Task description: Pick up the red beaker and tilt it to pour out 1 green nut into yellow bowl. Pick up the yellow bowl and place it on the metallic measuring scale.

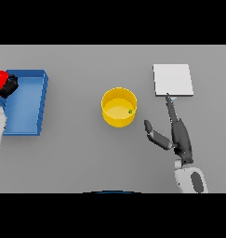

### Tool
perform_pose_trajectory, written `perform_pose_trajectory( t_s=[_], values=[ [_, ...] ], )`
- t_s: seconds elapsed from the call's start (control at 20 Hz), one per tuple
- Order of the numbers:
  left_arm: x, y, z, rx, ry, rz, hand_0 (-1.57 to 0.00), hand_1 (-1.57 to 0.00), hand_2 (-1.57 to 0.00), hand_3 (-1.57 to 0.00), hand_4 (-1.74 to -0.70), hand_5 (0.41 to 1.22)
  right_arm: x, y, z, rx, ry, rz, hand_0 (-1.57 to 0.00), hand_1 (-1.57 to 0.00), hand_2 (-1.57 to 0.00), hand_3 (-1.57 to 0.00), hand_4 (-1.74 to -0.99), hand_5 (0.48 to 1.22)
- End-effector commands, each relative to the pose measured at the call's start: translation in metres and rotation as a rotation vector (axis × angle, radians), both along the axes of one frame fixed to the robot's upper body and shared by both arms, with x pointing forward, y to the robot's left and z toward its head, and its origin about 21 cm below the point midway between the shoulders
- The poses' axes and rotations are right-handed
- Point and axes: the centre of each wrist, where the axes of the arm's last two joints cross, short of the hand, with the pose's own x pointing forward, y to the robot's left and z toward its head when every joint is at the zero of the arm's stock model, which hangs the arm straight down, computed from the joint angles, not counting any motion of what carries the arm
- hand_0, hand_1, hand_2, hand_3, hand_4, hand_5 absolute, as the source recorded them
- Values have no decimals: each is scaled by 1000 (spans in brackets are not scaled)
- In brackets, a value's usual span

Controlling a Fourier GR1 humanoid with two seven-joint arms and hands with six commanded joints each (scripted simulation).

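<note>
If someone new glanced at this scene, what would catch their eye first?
Probably the yellow bowl at the table's middle, with a small green nut inside. Next, the blue tray at far left, where the left hand holds the red beaker, and the open right hand below the metallic scale.

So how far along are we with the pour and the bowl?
The pour looks done: a green nut lies in the yellow bowl. The left hand holds the red beaker over the blue tray. The right hand is open beside the bowl, not touching it. Left: grasp the bowl and set it on the scale.
</note>
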Motion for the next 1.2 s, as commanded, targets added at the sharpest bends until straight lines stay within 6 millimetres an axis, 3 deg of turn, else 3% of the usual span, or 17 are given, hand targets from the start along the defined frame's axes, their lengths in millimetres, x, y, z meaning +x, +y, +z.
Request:
perform_pose_trajectory(
  t_s=[0.0, 0.05, 0.15, 0.2, 0.3, 0.45, 0.75, 0.85, 1.0, 1.15],
  values=[
    [-5, 1, -1, 2, 8, -5, -1571, -1571, -1563, -1536, -1401, 848, 0, 1, -2, -3, 4, 2, 1, 1, 1, 1, -1017, 635],
    [-6, 1, 3, 4, 10, -8, -1571, -1543, -1501, -1470, -1275, 810, 0, 1, -3, 4, 9, -1, 1, 1, 1, 1, -1012, 634],
    [-8, 1, 6, 4, 29, -29, -1393, -1215, -1209, -1136, -1068, 749, 2, -1, -4, 14, 9, -6, 1, 1, 1, 1, -1007, 635],
    [-9, 4, 4, 6, 39, -29, -1207, -995, -1020, -952, -1002, 720, -1, -3, -4, 12, -3, 1, 1, 1, 1, 1, -1004, 636],
    [-9, 1, 1, 11, 71, -49, -772, -637, -652, -614, -920, 677, -2, -3, -3, 15, 2, 1, 1, 1, 1, 1, -1005, 634],
    [-8, 1, -7, 54, 126, -84, -395, -325, -334, -314, -836, 657, -6, 0, -2, 10, -13, 9, 1, 1, 1, 1, -1011, 639],
    [-4, 4, -6, 75, 75, -112, -103, -85, -87, -82, -782, 651, 3, 1, 4, -53, 33, -2, 1, 1, 1, 1, -1020, 640],
    [-4, 1, -4, 78, 60, -126, -65, -54, -55, -52, -763, 657, 11, -2, 9, -116, 28, 106, 1, 1, 1, 1, -1005, 669],
    [-4, -1, -5, 59, 49, -143, -33, -27, -28, -26, -746, 662, 35, -11, 31, -383, 36, 237, 1, 1, 1, 1, -1071, 678],
    [-5, -5, -8, 71, 41, -150, -16, -13, -14, -13, -737, 673, 51, 0, 43, -601, -1, 354, 1, 1, 1, 1, -1151, 672]
  ],
)
